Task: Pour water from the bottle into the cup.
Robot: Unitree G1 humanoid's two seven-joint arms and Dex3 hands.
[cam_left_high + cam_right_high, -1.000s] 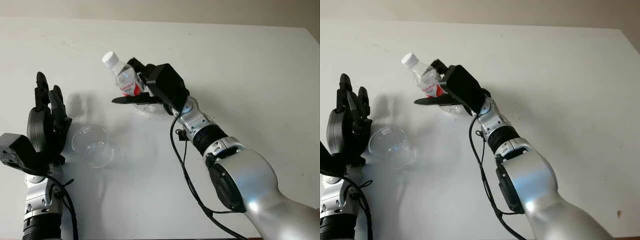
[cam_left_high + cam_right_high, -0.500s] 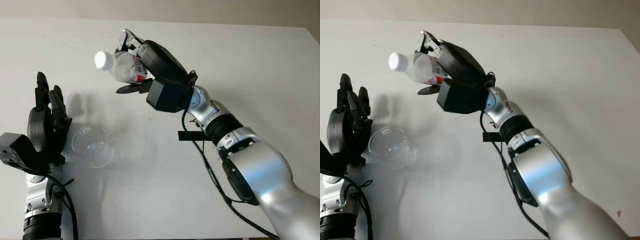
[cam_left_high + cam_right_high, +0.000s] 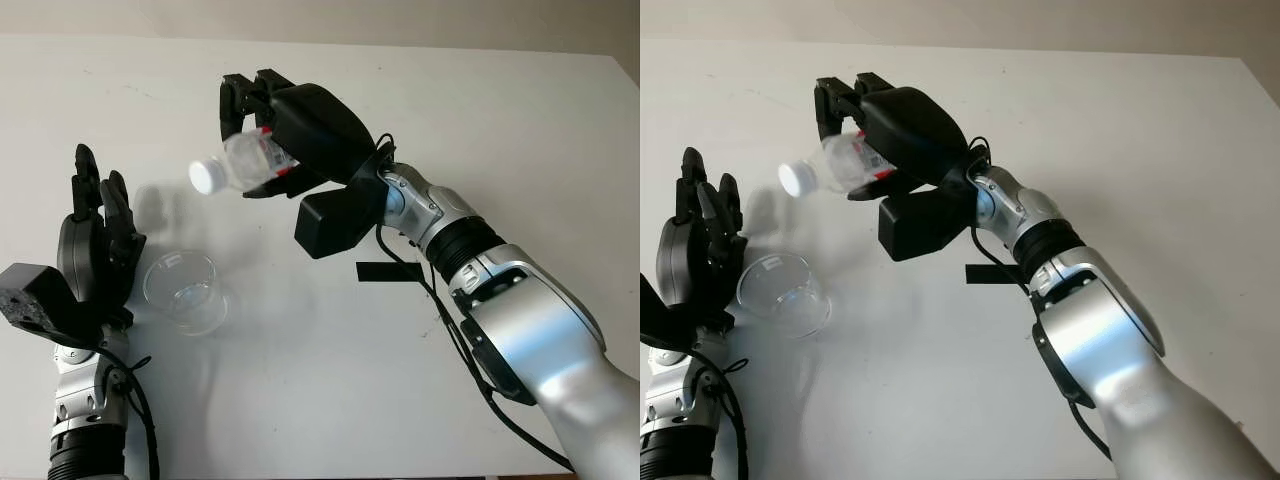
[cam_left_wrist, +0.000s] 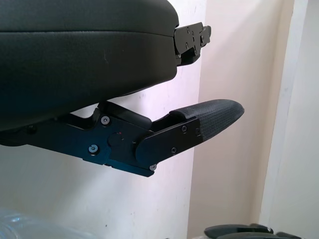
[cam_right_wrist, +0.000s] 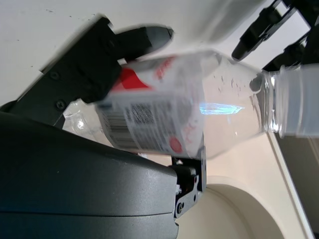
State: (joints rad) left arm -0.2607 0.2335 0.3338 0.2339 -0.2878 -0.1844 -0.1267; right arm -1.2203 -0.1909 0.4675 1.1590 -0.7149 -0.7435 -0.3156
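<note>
The right hand has the bottle wrapped in its fingers, held up off the table toward the far-left part, tipped w/ the neck pointing out toward the left edge. The white cap looks to be on, so nothing's coming out; to my eye it'd have to come off before any pour works. The bottle is clear w/ a red-and-white label, and the wrist view shows drops inside but I can't judge how full it is. The cup, clear plastic, stands upright nr the left edge, closer to the robot than the bottle's mouth and not under it, so the tilt seems early – it needs carrying over the rim first. The left hand stands open just beside the cup, on its left-edge side, holding nothing, prob. placed there to steady the cup if it slides.
</note>
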